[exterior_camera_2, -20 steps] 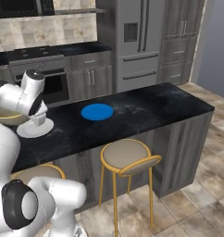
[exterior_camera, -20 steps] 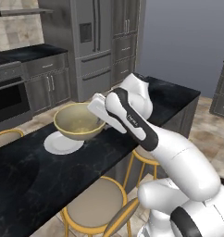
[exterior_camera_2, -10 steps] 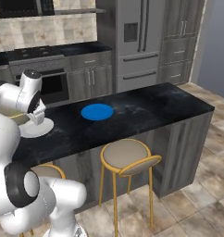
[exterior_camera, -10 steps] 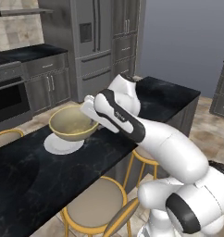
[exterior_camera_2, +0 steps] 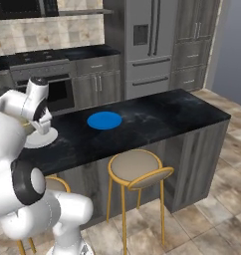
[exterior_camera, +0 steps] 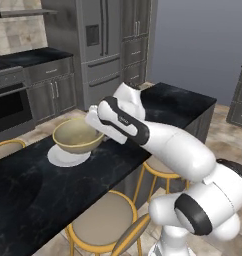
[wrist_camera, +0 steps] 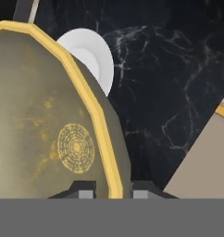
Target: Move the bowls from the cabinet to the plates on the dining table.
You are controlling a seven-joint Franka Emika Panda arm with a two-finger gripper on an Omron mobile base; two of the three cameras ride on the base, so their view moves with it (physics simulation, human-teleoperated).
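The hand is closed narrowly on the yellow rim of the tan bowl, one finger inside the wall and the other outside it, as the hand view shows; in the left base view the fingers themselves are hidden behind the wrist and the bowl's edge. The bowl sits over the white plate on the black marble desk, tilted slightly, and whether its base touches the plate or hangs just above it cannot be told. Much of the plate is covered by the bowl, with a pale crescent left showing in the hand view. In the right base view the arm's upper joint blocks the bowl almost wholly, and the white plate peeks out beneath it at the left end of the desk. The blue plate lies bare further along the same top, well apart from the white one. Two stools with yellow frames stand along the near side, one partly cut off by the robot's body.
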